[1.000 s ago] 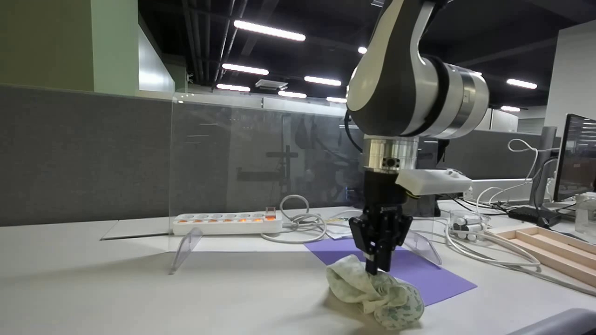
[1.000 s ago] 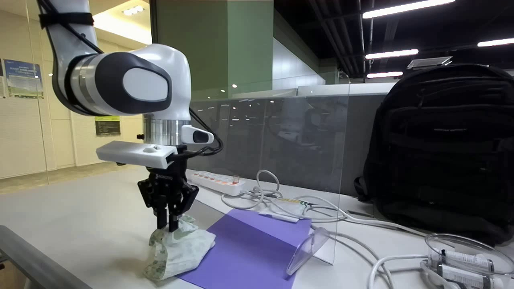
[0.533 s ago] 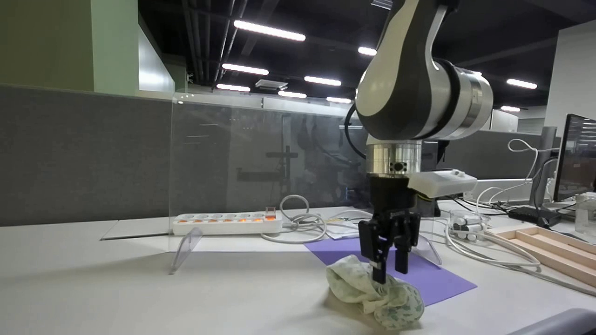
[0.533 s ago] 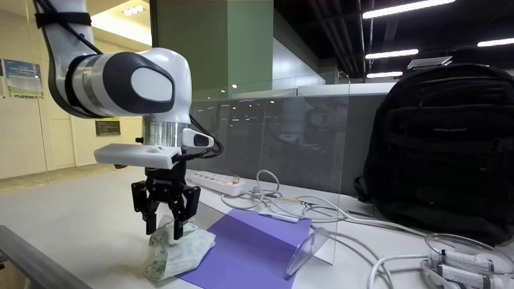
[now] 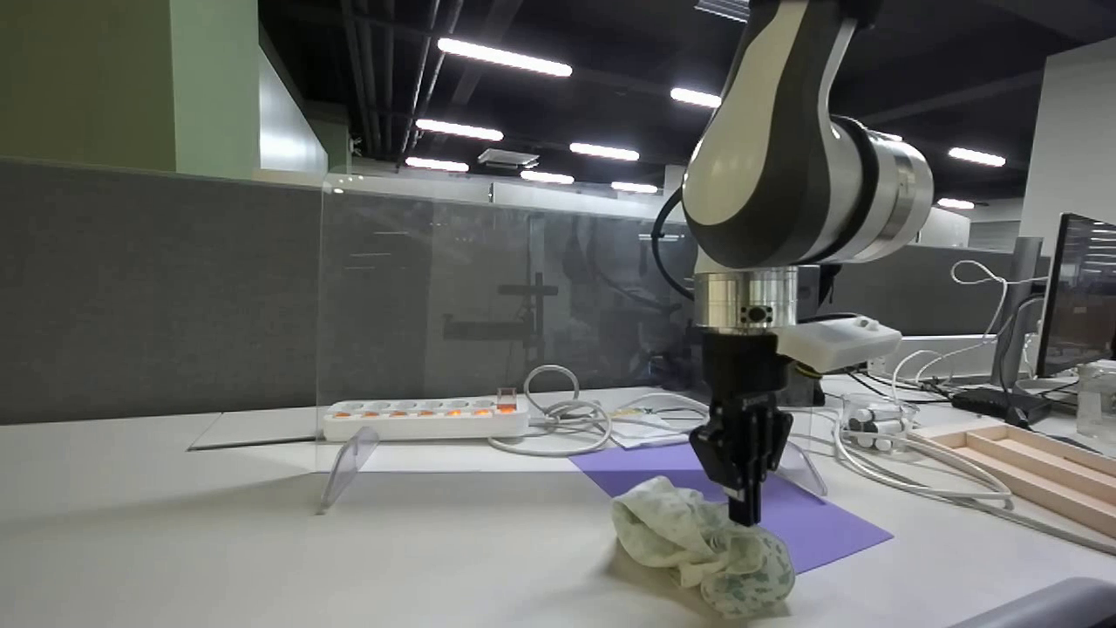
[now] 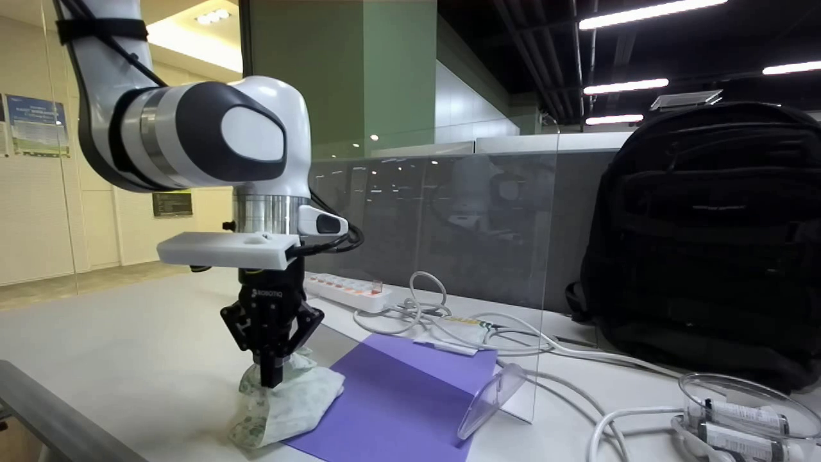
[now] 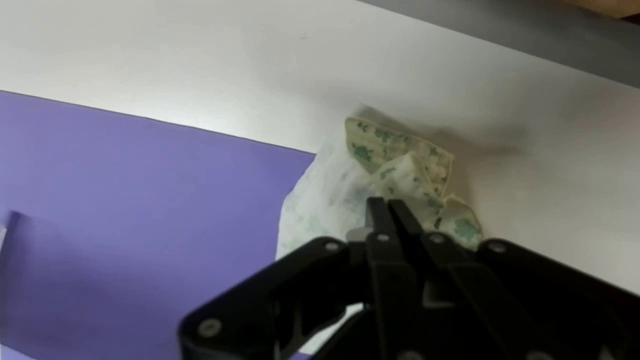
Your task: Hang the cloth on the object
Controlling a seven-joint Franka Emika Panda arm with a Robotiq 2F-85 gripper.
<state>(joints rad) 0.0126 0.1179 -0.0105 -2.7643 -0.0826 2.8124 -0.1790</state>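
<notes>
The crumpled pale cloth with a green leaf print [image 5: 737, 567] lies partly on the purple sheet and partly on the white table. It also shows in an exterior view [image 6: 298, 398] and in the wrist view [image 7: 320, 200]. My gripper [image 5: 744, 515] points straight down, with its fingertips at the cloth's top. It is shut, the tips almost together, in an exterior view [image 6: 271, 378] and in the wrist view [image 7: 384, 201]. I cannot tell whether any fold is pinched between them. A clear upright panel on feet [image 5: 418, 296], perhaps the object, stands behind.
The purple sheet [image 5: 828, 532] lies under the panel's foot [image 6: 490, 401]. A power strip [image 5: 418, 423] and loose white cables [image 5: 567, 427] lie behind the panel. A wooden tray [image 5: 1037, 471], a clear cup with small bottles [image 6: 744, 417] and a black backpack [image 6: 705, 256] stand around.
The gripper has opened and then shut again while moving right and slightly down in an exterior view. The cloth has stayed almost where it was.
</notes>
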